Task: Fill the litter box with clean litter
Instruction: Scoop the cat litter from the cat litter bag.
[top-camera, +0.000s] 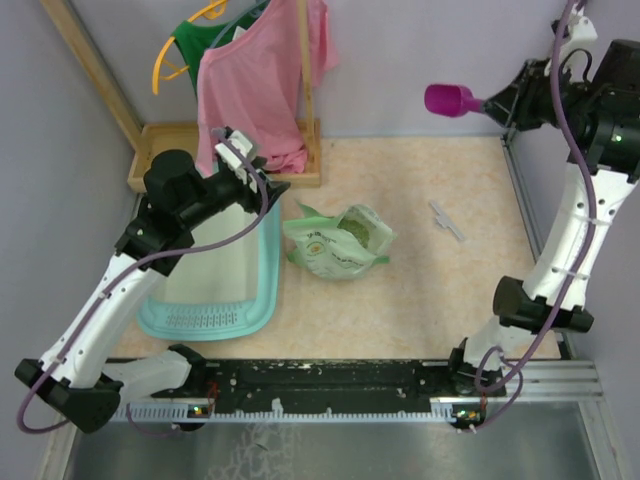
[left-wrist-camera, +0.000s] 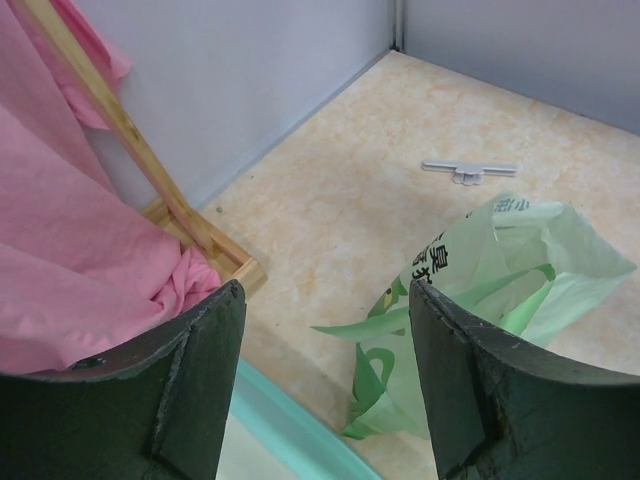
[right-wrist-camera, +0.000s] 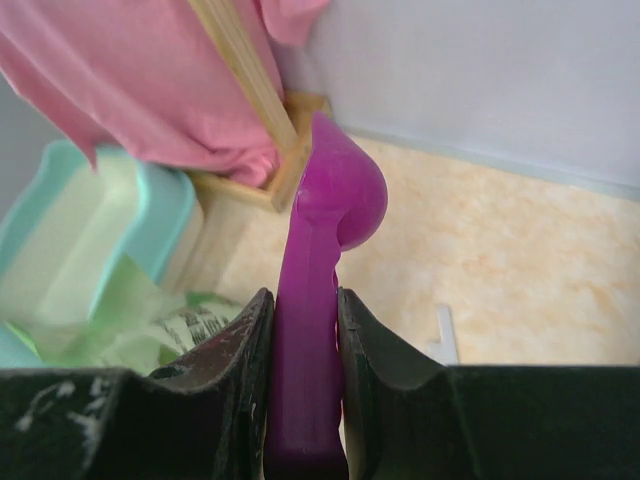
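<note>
Litter (top-camera: 357, 229) shows as a grainy olive-green heap in the mouth of the open pale green bag (top-camera: 335, 255). The bag lies on the desk (top-camera: 420, 300) just right of the box (top-camera: 268, 285). The box is large, rectangular, light-teal plastic with rounded corners, a whitish base and a slotted grille (top-camera: 205, 318) at its near end. It sits at the left of the desk, its far end hidden under the left arm (top-camera: 190, 210).

Only the top view gives the whole layout and the granules. It shows box and bag side by side, a small white clip (top-camera: 447, 221) well to the right, and a wooden tray (top-camera: 160, 150) at the far left corner with a pink shirt (top-camera: 258, 90) hanging above it. It also shows the magenta scoop (top-camera: 452, 100) raised at the far right, well apart from bag and box.

The left wrist view shows what the top view does not. The left end effector (left-wrist-camera: 325, 295) has its fingers spread with nothing between them, above the box's teal rim. The bag's printed side and the clip are seen beyond the gap.

The right wrist view shows the grip up close. The right end effector (right-wrist-camera: 305, 300) is clamped on the scoop's handle, with the bowl pointing away from the camera. No view shows whether the bowl carries anything. Box and bag appear there only as a blur at the lower left.
</note>
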